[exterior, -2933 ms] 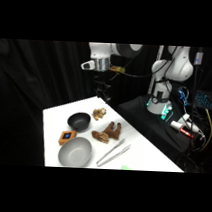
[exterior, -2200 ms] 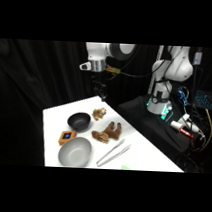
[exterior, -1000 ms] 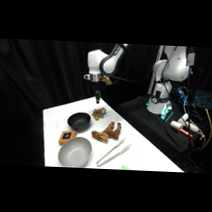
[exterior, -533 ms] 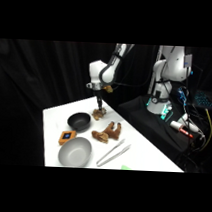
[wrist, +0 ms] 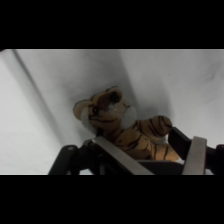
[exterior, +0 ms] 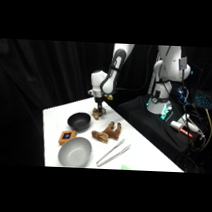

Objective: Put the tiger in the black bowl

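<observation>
We look across a white table (exterior: 142,145) set against black curtains. Starting at the left, a small orange block (exterior: 66,137) with a dark top sits near the table's front edge, and just beside it lies a large grey bowl (exterior: 75,152). Behind them, further back, sits the black bowl (exterior: 79,121), glossy and with nothing inside.

Just right of the black bowl, the tiger (exterior: 98,113) lies on the table. The gripper (exterior: 98,110) hangs directly over it. In the wrist view the tiger (wrist: 127,130) fills the middle, face up toward the camera, striped body running down between the two fingers (wrist: 192,152), which stand spread on either side of it and do not appear to press it yet.

Further right lie two darker brown toy figures (exterior: 109,132), then metal tongs (exterior: 113,154) toward the front.

We judge the tiger to be a soft, light plush that squashes under pressure and will not break or slip much. The thick body behind the head looks like the surest place to grip it; the limbs would likely fold away.
</observation>
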Tool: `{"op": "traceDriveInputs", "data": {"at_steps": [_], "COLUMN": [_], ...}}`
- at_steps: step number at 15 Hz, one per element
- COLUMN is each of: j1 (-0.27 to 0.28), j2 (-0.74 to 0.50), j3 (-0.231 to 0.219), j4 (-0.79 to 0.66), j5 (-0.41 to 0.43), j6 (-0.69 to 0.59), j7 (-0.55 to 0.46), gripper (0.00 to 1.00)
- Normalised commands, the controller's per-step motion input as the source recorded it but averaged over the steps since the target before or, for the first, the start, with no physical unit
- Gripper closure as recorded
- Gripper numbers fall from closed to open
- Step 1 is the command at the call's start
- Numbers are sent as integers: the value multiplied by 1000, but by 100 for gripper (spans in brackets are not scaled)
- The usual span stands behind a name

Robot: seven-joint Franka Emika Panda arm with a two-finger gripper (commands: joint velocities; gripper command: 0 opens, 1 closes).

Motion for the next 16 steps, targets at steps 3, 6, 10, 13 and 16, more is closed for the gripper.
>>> {"op": "traceDriveInputs", "data": {"at_steps": [3,6,10,13,16], "j1": [-111,-41,26,122,130], "j2": [122,-11,-115,-239,-409], "j3": [65,7,-61,-142,-105], "j4": [58,-1,-23,-8,16], "j5": [-145,-203,-219,-243,-211], "j6": [209,137,0,-289,-571], "j7": [-2,54,111,182,135], "gripper": [35,59,91,93,93]}}
